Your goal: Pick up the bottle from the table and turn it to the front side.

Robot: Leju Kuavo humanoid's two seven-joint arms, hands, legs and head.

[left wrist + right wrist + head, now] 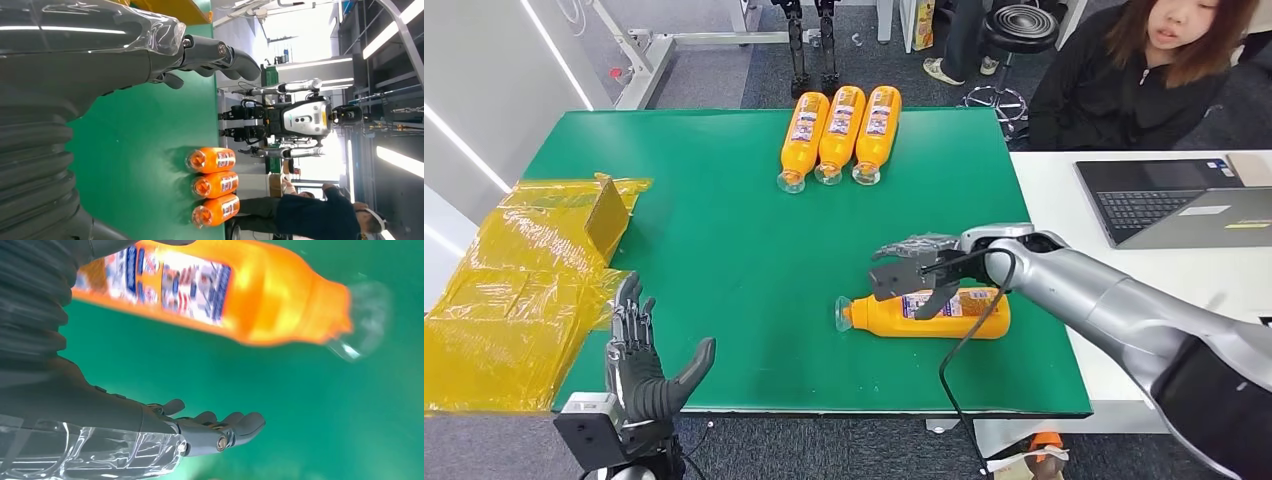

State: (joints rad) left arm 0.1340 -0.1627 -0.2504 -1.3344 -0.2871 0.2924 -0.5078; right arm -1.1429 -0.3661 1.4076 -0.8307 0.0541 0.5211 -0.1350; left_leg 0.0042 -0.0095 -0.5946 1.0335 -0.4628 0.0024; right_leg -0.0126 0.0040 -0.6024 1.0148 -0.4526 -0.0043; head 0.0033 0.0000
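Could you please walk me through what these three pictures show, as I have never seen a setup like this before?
This is a humanoid robot with two silver arms. The wide picture looks down from its head; the other two come from cameras at its wrists. On the green table lie three orange bottles in a row and a fourth orange bottle lying alone on its side. The right robot hand is open just above that bottle, not gripping it. The left robot hand is open at the table's near edge. A person sits beyond.

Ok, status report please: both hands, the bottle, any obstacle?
Right robot hand open above lying bottle, not gripping. Left robot hand open at table edge. Nothing blocking.
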